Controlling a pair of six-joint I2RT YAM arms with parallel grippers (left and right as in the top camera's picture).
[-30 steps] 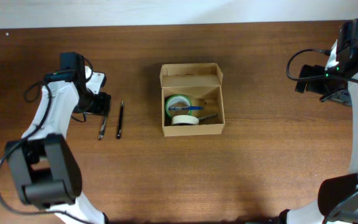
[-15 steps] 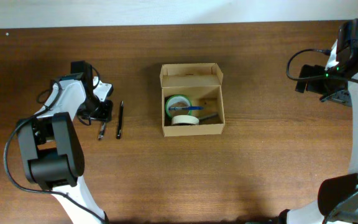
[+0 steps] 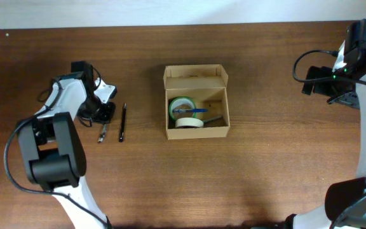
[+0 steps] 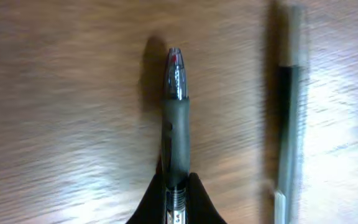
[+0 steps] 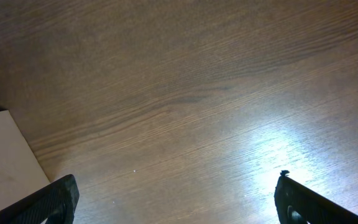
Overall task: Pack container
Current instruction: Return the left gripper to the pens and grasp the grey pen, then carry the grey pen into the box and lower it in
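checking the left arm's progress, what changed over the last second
The left gripper swung in over the grey-grip pen and closed on it, nudging it slightly left. The black pen, the container with its tape roll inside, and the open right gripper stayed put.

Tan cardboard container point(image 3: 196, 103), flap open, table centre, holding tape

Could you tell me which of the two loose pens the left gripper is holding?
The grey-gripped pen farther from the container; the black pen beside it lies free.
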